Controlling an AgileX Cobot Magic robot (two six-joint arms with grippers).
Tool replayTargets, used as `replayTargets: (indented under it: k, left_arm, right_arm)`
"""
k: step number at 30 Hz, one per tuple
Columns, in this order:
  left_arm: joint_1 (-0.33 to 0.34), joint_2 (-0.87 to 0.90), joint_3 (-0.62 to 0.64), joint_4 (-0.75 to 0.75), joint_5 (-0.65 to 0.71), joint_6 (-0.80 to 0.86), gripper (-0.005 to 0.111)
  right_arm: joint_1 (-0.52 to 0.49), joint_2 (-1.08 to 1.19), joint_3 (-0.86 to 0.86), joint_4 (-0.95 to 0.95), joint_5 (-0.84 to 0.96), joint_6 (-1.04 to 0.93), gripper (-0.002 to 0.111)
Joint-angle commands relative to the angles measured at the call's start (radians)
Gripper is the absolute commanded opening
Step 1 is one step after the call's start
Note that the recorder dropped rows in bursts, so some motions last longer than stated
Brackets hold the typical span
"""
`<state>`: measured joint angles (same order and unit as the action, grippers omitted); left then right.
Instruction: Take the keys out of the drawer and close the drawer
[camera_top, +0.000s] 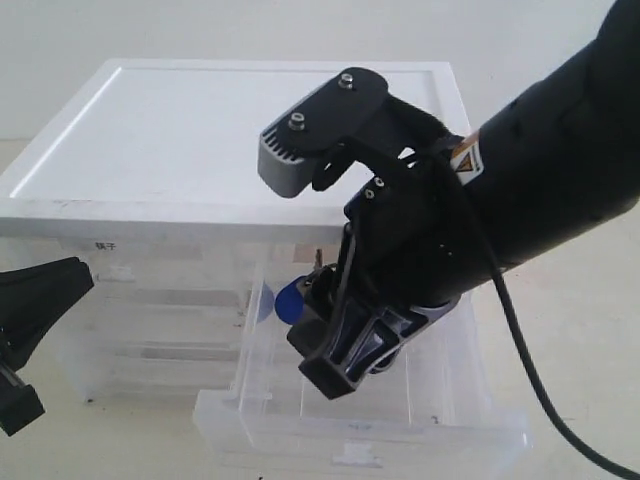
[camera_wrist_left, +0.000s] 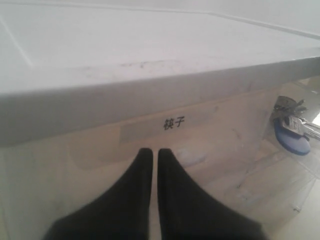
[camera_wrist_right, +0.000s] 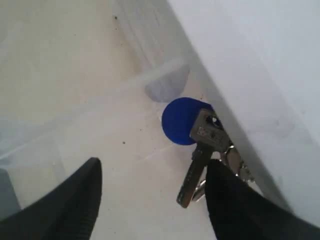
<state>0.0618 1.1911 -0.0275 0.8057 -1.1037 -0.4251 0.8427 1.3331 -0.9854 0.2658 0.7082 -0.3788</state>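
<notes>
Drawer (camera_top: 362, 425) — pulled out, keys (camera_wrist_right: 201, 150) lying inside. Right gripper (camera_wrist_right: 155, 200) — jaws wide, keys beside 1 finger, ungripped. Left gripper (camera_wrist_left: 150, 154) — jaws nearly together, empty.

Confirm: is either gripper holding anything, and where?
Nothing is held. The right gripper is open over the keys in the drawer; the left gripper is shut, empty.

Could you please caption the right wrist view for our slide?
Open right tool poised over the blue-fobbed keys lying in the pulled-out clear drawer.
</notes>
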Motion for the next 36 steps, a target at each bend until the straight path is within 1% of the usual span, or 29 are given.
replayTargets:
  k: [1, 9, 11, 13, 16, 18, 25, 27, 29, 31, 32, 33, 36]
  left_arm:
    - [0.004, 0.004, 0.003, 0.015, -0.007, -0.009, 0.004]
    - [0.004, 0.004, 0.003, 0.022, -0.003, -0.009, 0.004]
    - [0.004, 0.004, 0.003, 0.022, -0.003, -0.009, 0.004]
    - [0.004, 0.004, 0.003, 0.022, -0.003, -0.009, 0.004]
    - [0.004, 0.004, 0.003, 0.022, -0.005, -0.009, 0.004]
    - [0.004, 0.004, 0.003, 0.022, -0.007, -0.009, 0.004]
    - [0.004, 0.004, 0.003, 0.022, -0.013, -0.016, 0.004]
    - [0.004, 0.004, 0.003, 0.024, -0.013, -0.014, 0.004]
    - [0.004, 0.004, 0.003, 0.028, -0.013, -0.014, 0.004]
    - [0.004, 0.004, 0.003, 0.033, -0.013, -0.014, 0.004]
    - [0.004, 0.004, 0.003, 0.038, -0.017, -0.014, 0.004]
    - [0.004, 0.004, 0.003, 0.044, -0.021, -0.014, 0.004]
    - [0.004, 0.004, 0.003, 0.046, -0.025, -0.014, 0.004]
  right_arm:
    - [-0.006, 0.046, -0.003, -0.112, -0.039, 0.115, 0.056]
    - [-0.006, 0.121, -0.003, -0.120, -0.051, 0.143, 0.055]
    - [-0.006, 0.138, -0.003, -0.120, -0.046, 0.145, 0.053]
    - [-0.006, 0.144, -0.003, -0.120, -0.033, 0.145, 0.043]
    - [-0.006, 0.118, -0.005, -0.126, -0.008, 0.131, 0.016]
    - [-0.006, 0.086, -0.005, -0.139, -0.001, 0.108, 0.001]
    - [-0.006, -0.072, -0.005, -0.182, 0.016, 0.145, 0.000]
    - [-0.006, -0.078, -0.005, -0.172, 0.034, 0.107, 0.002]
    - [-0.006, -0.076, -0.005, -0.140, 0.063, 0.023, 0.019]
    - [-0.004, -0.119, -0.005, 0.008, 0.081, -0.180, 0.054]
    - [0.000, -0.137, -0.005, 0.049, 0.088, -0.242, 0.056]
    - [0.029, -0.195, -0.005, 0.089, 0.109, -0.384, 0.057]
    - [0.100, -0.267, -0.003, 0.074, 0.172, -0.472, 0.057]
